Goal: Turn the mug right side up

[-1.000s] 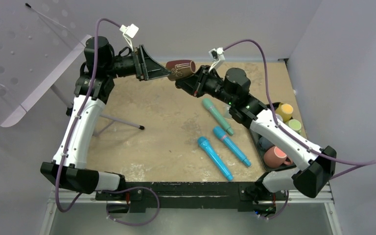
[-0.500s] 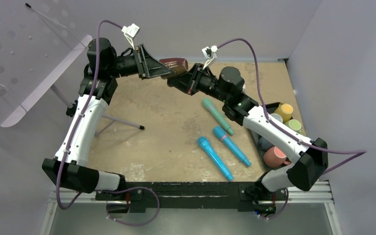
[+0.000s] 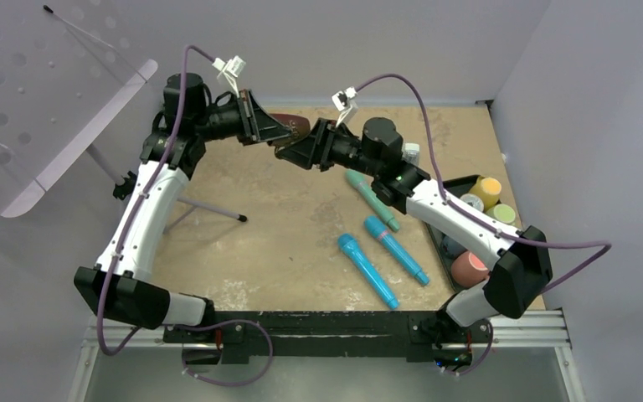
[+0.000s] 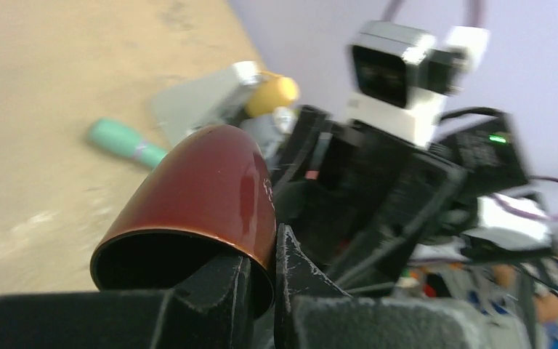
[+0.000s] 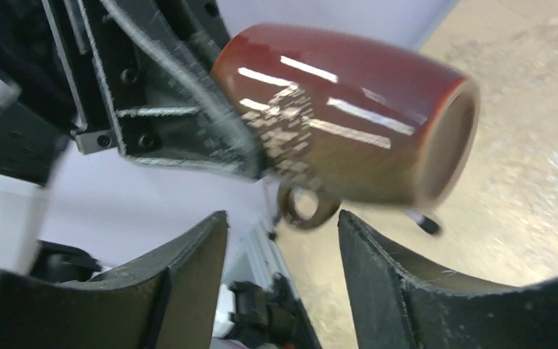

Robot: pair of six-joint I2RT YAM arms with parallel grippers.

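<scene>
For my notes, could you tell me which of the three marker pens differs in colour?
The teal-green plastic marker pen, lying farthest back; the two blue pens lie nearer the front.

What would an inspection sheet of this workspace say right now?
Surface: tan table, scuffed, pale patches.
Job's things: dark red mug in the air, lying sideways.
Clutter: green marker, two blue markers; tray with yellow cup, green cup, pink mug.
Grippers: left gripper shut on mug rim; right gripper open, not gripping.
Cables: purple cables arch off both wrists, no snag seen.
Surroundings: perforated panel at left; plain walls.
</scene>
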